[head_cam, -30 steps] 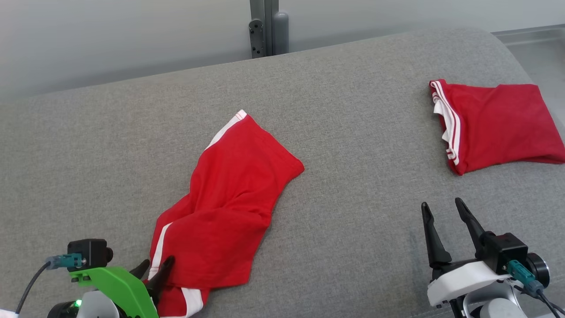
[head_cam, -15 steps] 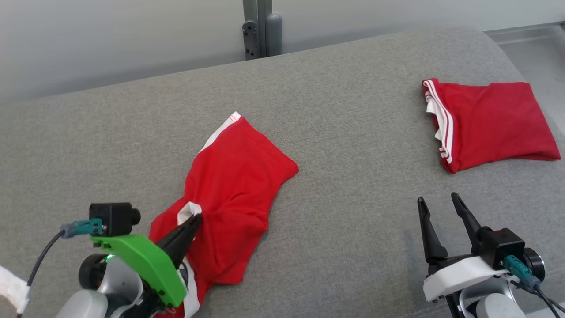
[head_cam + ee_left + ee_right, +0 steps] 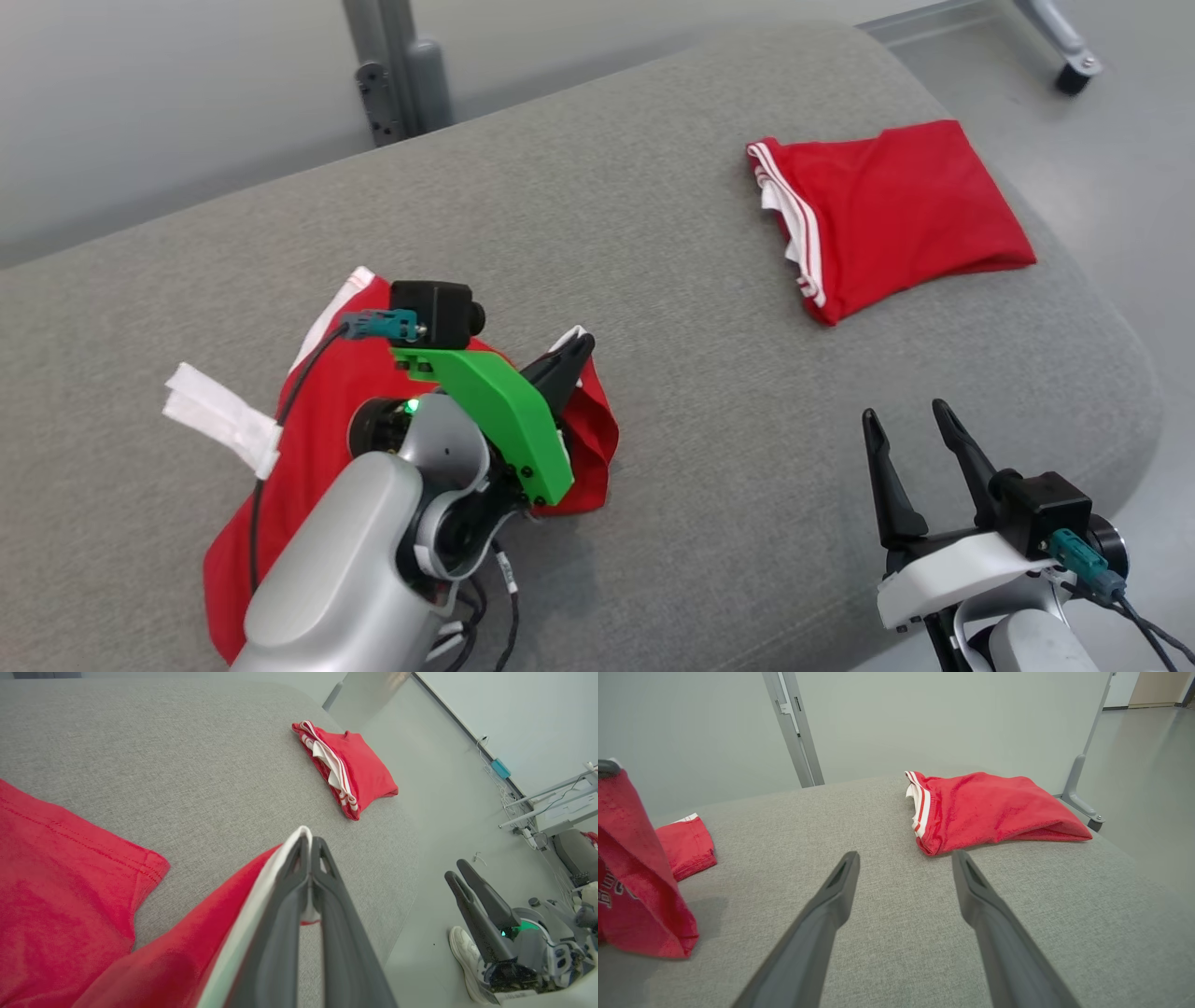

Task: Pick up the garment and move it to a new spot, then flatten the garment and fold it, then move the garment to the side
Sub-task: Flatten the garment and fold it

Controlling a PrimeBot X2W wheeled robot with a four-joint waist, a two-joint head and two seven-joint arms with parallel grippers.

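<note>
Head view: left gripper [image 3: 574, 350] pinched shut on white hem of garment [image 3: 327, 420], lower left; cloth trails down-left from tips. Right gripper [image 3: 904, 413] lower right, spread, empty, well apart.
Left wrist view: hem clamped, centre.
Right wrist view: garment at left edge, seemingly hanging.

Your right gripper [image 3: 905, 856] holds its two dark fingers spread apart above the grey cushion [image 3: 878, 812]. Farther off to the right, a folded red garment [image 3: 994, 809] lies flat. At the left, a hanging red garment [image 3: 635, 868] drapes down, one sleeve resting on the cushion.
</note>
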